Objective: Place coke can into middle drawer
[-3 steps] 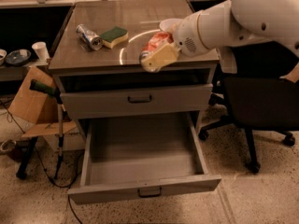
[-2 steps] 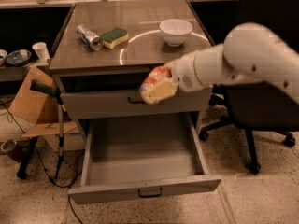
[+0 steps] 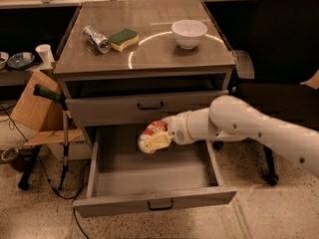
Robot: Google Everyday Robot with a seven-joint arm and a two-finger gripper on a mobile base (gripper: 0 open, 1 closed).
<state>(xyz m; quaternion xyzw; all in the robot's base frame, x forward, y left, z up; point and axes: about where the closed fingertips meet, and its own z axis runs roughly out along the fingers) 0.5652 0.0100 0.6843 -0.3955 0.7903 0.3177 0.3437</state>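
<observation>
The middle drawer [image 3: 154, 200] is pulled out wide open below the shut drawer front [image 3: 144, 107] with its dark handle. My gripper [image 3: 152, 139] is over the open drawer's left-middle part, shut on the orange-red coke can [image 3: 154, 129], which it holds above the drawer floor. The white arm [image 3: 249, 128] reaches in from the right. Most of the can is covered by the pale fingers [image 3: 155, 142].
On the cabinet top [image 3: 149, 54] lie a silver-grey can [image 3: 96, 39], a green-yellow sponge [image 3: 123, 39] and a white bowl [image 3: 189, 33]. A black office chair [image 3: 284, 59] stands to the right. A cardboard box [image 3: 35, 108] and a stick with a cord stand at the left.
The arm has come down from the cabinet top with the coke can, past the upper drawer front, to over the open middle drawer. The bowl is uncovered now.
</observation>
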